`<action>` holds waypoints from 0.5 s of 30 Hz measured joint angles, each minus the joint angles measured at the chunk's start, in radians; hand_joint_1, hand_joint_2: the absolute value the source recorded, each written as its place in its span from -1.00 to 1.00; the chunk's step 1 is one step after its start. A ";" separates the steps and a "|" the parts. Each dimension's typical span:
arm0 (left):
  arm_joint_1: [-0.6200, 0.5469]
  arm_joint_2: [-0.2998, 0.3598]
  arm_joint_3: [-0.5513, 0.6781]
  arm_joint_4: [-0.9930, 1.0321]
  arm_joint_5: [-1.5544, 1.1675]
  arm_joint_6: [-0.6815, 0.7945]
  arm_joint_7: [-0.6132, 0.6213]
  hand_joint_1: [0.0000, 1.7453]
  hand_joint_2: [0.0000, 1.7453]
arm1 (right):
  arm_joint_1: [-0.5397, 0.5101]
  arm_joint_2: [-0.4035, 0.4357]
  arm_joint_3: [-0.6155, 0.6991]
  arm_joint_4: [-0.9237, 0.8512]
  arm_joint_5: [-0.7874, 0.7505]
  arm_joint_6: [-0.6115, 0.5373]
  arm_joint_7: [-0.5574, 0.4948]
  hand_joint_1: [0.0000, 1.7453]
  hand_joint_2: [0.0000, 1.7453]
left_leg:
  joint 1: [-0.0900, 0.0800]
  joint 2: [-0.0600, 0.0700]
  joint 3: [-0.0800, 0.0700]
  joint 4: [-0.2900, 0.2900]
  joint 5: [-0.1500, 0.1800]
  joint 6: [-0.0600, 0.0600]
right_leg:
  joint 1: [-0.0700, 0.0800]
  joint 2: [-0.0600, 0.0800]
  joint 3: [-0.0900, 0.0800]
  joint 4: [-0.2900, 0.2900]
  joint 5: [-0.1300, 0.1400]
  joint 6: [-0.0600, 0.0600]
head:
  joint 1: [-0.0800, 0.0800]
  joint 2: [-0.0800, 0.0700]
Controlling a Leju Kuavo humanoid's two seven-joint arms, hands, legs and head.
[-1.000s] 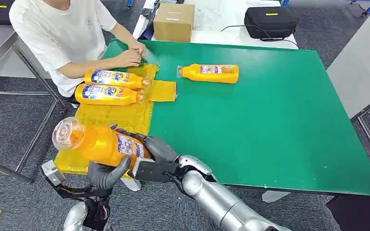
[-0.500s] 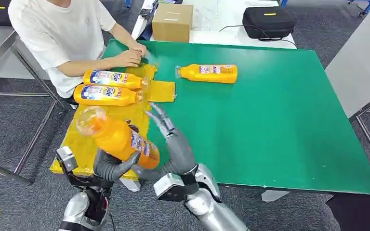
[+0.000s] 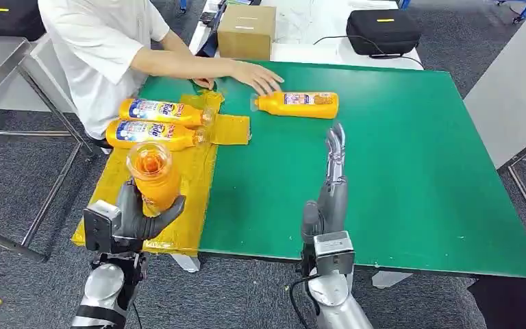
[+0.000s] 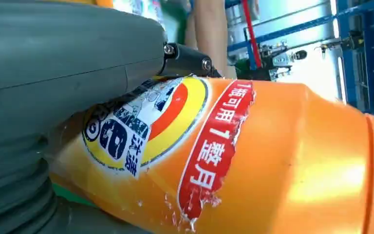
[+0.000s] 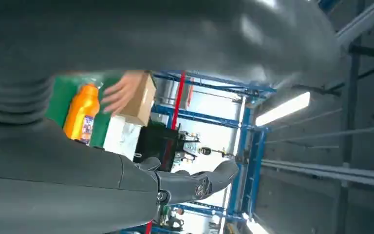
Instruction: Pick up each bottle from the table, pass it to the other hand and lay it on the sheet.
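The green table [image 3: 397, 185] carries the yellow sheet [image 3: 171, 179] on its left part, directly ahead of the left hand [image 3: 135, 218]. Two bottles [image 3: 156, 122] lie there already, side by side, their long axes across the sheet. The left hand grips the held bottle [image 3: 153, 175] around its body, with the clear cap pointing up and toward the camera, so its long axis is nearly upright. I judge it must be tipped flat onto the bare sheet just beyond the hand. The right hand [image 3: 330, 195] is empty, fingers stretched out, pointing toward the last bottle [image 3: 300, 104] far ahead, which a person's hand [image 3: 257, 75] is touching.
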 measured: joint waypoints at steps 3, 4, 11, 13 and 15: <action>-0.034 0.011 0.004 0.034 -0.177 0.128 0.016 1.00 1.00 | 0.004 -0.003 -0.001 -0.033 -0.019 -0.036 0.000 -1.00 -1.00 | 0.000 0.000 0.000 0.000 0.000 0.000 | 0.000 0.000 0.000 0.000 0.000 0.000 | 0.000 0.000; -0.048 0.015 0.011 0.057 -0.216 0.155 0.019 1.00 1.00 | 0.005 -0.006 -0.001 -0.041 -0.024 -0.050 -0.001 -1.00 -1.00 | 0.000 0.000 0.000 0.000 0.000 0.000 | 0.000 0.000 0.000 0.000 0.000 0.000 | 0.000 0.000; -0.154 0.050 0.036 0.245 -0.482 0.268 0.040 1.00 1.00 | 0.010 -0.028 0.020 -0.089 -0.003 -0.186 -0.001 -1.00 -1.00 | 0.000 0.000 0.000 0.000 0.000 0.000 | 0.000 0.000 0.000 0.000 0.000 0.000 | 0.000 0.000; -0.199 0.063 0.020 0.331 -0.638 0.284 0.099 1.00 1.00 | 0.017 -0.031 0.025 -0.097 -0.027 -0.172 -0.001 -1.00 -1.00 | 0.000 -0.001 0.000 0.000 0.001 0.000 | 0.000 0.000 0.001 0.000 0.000 0.000 | 0.000 0.000; -0.237 0.084 -0.003 0.422 -0.766 0.292 0.135 1.00 1.00 | 0.018 -0.031 0.031 -0.098 -0.045 -0.146 -0.001 -1.00 -1.00 | 0.000 0.000 0.000 0.000 0.000 0.000 | 0.000 0.000 0.001 0.000 0.000 0.000 | 0.000 0.000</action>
